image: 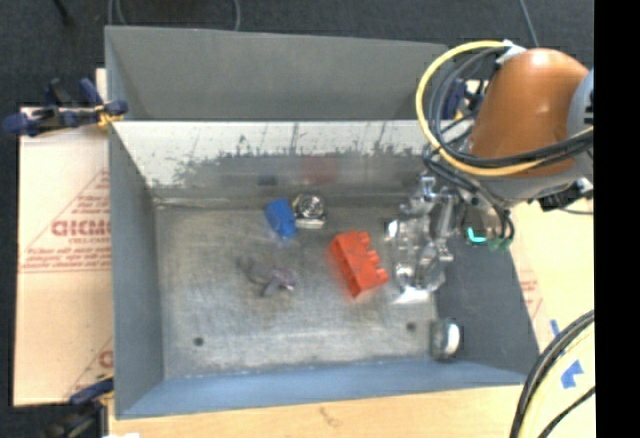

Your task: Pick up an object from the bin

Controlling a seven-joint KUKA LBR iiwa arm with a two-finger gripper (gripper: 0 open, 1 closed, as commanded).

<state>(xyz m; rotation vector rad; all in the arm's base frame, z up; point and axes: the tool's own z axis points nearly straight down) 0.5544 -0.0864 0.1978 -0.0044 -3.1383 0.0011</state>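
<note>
gripper [417,276] hangs just beside a ridged red-orange block [357,263].

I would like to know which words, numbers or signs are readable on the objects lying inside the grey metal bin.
None can be read: the red plastic toy brick, the small blue block, the shiny metal piece, the dark purplish piece and the grey round part show no legible print.
</note>
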